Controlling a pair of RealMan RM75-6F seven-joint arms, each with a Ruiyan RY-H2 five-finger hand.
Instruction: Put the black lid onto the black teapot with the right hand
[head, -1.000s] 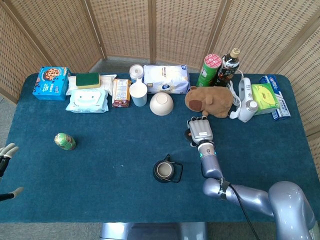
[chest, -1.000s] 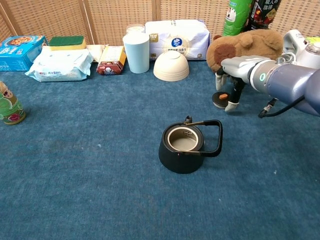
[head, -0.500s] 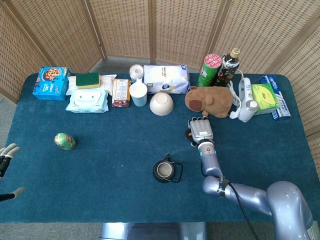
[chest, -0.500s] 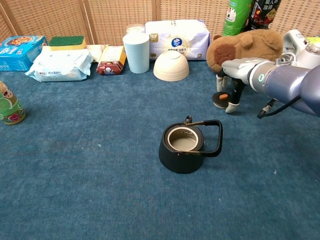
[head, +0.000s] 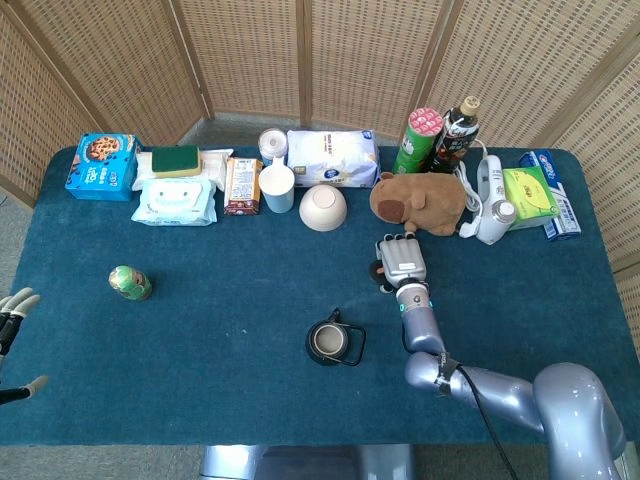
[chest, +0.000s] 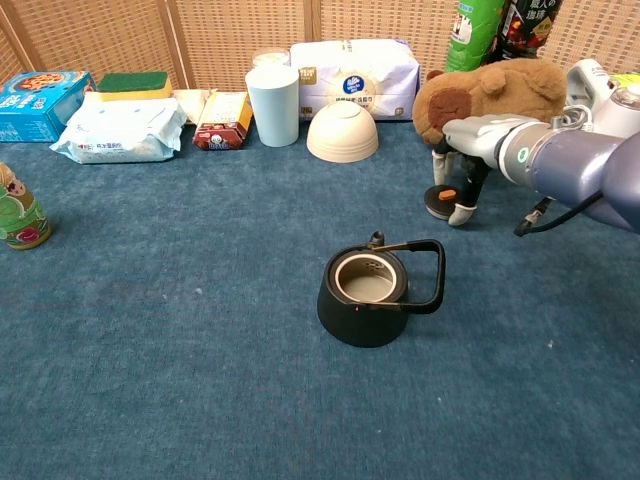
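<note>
The lid (chest: 441, 200) sits flat on the blue worktop (chest: 180, 330), just in front of the brown plush toy (chest: 490, 92). It is black with a small orange knob on top. The right hand (chest: 468, 160) is right over the lid, with its fingers pointing down around it. The fingertips look very close to the lid, but it is hard to tell if they grip it yet. The lid still seems to rest on the worktop.

The teapot (chest: 368, 290) stands open, nearer the robot and off to the left of the lid. Its handle is folded down to its right side. So the lid must go up, then left and back toward the robot.

The left hand (head: 12, 312) is far away at the worktop's edge, fingers apart, holding nothing.
</note>
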